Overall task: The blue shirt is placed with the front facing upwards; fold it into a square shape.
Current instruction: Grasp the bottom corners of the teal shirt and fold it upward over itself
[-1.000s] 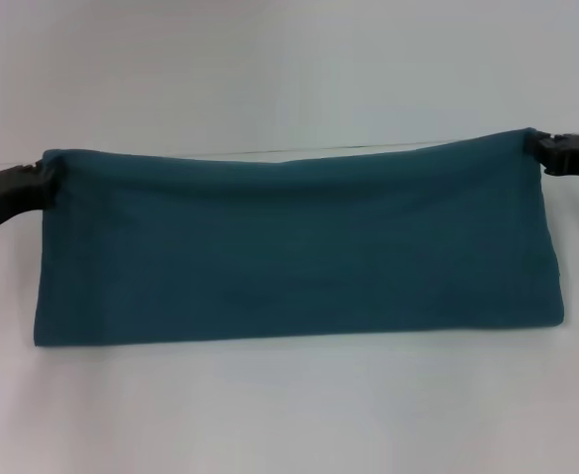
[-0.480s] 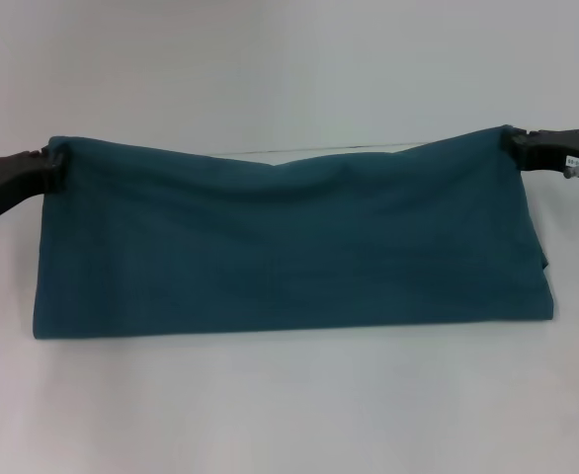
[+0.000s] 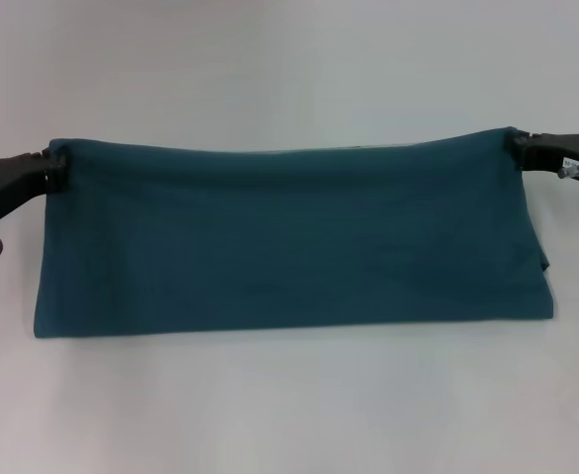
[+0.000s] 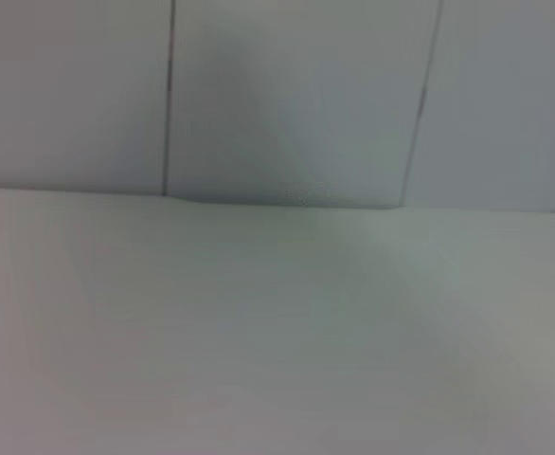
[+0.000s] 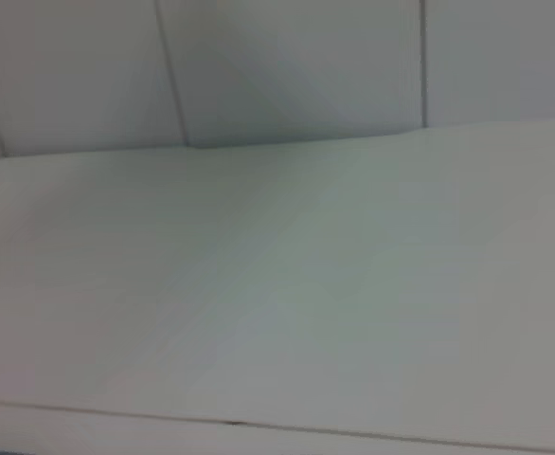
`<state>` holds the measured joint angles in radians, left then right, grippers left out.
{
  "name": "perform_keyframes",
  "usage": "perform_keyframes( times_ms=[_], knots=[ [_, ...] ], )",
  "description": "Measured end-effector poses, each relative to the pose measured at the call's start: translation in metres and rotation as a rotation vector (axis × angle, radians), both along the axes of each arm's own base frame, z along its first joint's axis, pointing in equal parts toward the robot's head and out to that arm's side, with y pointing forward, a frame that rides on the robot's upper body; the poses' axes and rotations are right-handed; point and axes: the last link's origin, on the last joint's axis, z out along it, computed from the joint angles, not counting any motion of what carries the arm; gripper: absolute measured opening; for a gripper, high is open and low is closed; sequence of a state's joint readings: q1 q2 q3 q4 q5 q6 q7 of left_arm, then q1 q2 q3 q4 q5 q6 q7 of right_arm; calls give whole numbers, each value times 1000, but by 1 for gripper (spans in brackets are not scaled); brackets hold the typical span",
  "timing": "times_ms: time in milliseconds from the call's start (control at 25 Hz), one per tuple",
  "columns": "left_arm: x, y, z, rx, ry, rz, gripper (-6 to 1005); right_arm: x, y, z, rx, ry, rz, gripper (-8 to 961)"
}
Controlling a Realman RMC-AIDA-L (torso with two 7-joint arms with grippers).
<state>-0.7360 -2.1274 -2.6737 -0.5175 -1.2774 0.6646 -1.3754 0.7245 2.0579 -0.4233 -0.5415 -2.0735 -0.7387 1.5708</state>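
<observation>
The blue shirt (image 3: 289, 242), soft, light and limp, hangs in a wide band onto the counter (image 3: 289, 415), its top corners apparently pinched by left tool (image 3: 50, 170) and right tool (image 3: 520, 148), the best holds.

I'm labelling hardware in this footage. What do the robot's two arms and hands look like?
Both hands are black, blocky and tapered. The left hand joins a pale grey wrist section with a small green light and a thin dark cable. The right hand carries a small white label, with a thin cable loop behind it.
</observation>
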Motion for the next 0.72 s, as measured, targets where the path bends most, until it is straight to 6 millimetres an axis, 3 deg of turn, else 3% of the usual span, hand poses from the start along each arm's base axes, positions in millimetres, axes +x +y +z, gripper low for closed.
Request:
perform_keyframes(
  times_ms=[360,480,560,720],
  knots=[
    [-5,2,-3,27,23,60,74,-4,6,-5,0,-53,-11,63],
    [-6,4,-3,43,36,82,152,-5,9,-6,5,-64,-18,90],
    [-7,5,-2,53,45,98,204,-6,10,-7,3,-63,-20,192],
    [-9,5,-3,64,55,122,353,-5,10,-7,23,-45,-31,241]
  ],
)
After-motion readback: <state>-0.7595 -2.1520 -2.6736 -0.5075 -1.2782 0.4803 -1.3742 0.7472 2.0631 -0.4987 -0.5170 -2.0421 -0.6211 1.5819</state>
